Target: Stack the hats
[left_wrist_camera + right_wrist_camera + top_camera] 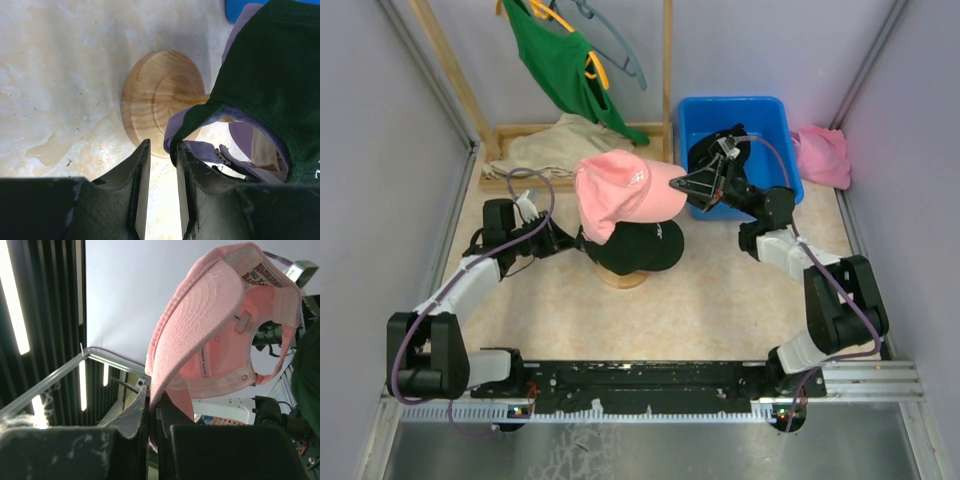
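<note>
Holding the pink cap [620,195] above the stack, I had the right gripper [152,401] pinching its brim.

Its jaws were pressed tight on the brim's edge, with the cap tilted above and partly over the black cap [645,245]. That one sat on the wooden stand [155,95] with the lavender cap [197,150] beneath it. My left gripper [159,150] was low by the stand's base, jaws a narrow slit apart with nothing between them and one finger just beside the lavender rim.
</note>
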